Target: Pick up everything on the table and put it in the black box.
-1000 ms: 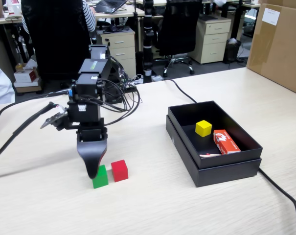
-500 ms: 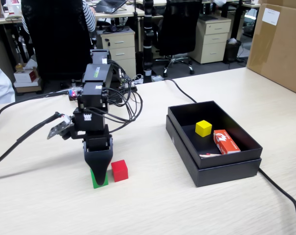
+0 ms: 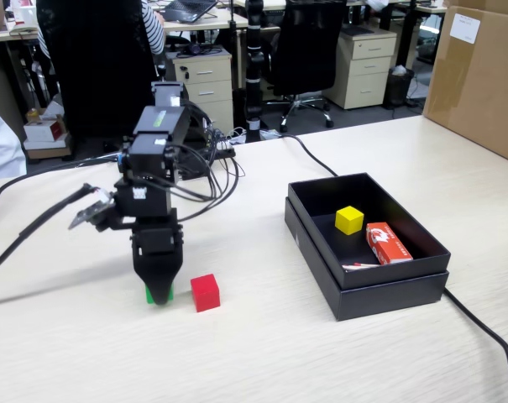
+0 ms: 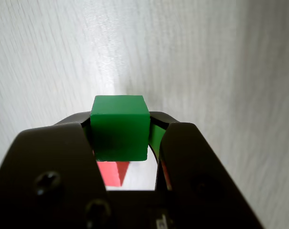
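Note:
A green cube [image 4: 119, 133] sits between the black jaws of my gripper [image 4: 121, 118], which press on both of its sides. In the fixed view my gripper [image 3: 159, 290] points straight down at the table, and only a sliver of the green cube [image 3: 151, 294] shows at its tip. A red cube [image 3: 205, 292] lies on the table just right of the gripper; it also shows under the jaws in the wrist view [image 4: 113, 172]. The black box [image 3: 316, 243] stands open to the right, holding a yellow cube [image 3: 349, 220] and a red-and-white packet [image 3: 388, 243].
Black cables [image 3: 35, 222] run across the table at the left and behind the arm, and another cable [image 3: 489, 332] trails past the box. A large cardboard box [image 3: 476, 80] stands at the far right. Office chairs and drawers are behind the table.

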Robot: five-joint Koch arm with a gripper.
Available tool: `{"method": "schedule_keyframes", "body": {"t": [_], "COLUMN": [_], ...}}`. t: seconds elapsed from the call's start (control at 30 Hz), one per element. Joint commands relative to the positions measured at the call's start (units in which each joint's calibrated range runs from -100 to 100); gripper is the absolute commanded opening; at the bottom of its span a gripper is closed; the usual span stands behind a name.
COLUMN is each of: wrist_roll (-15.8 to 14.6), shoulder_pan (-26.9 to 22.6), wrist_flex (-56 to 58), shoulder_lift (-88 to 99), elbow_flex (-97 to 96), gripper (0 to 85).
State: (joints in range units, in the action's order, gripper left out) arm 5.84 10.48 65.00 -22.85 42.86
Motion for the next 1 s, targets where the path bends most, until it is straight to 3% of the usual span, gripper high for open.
{"method": "schedule_keyframes", "body": {"t": [0.0,0.3,0.47,0.63,0.7,0.97], "wrist_roll": [-0.2,-1.7,-3.4,-5.4,-5.7,-7.6], "shoulder_pan": [-0.1,-7.1,-13.9,-19.7,-21.7,-25.0], "wrist_flex": [0.9,1.4,1.0,1.0,1.0,1.0], "shoulder_lift": [16.3,52.4,64.4,66.9,65.9,45.6], "elbow_flex": [-3.1,-31.9,-42.1,-41.9,-40.4,-19.8], "gripper": [0.9,0.9,0.9,2.8,14.6,14.0]}}
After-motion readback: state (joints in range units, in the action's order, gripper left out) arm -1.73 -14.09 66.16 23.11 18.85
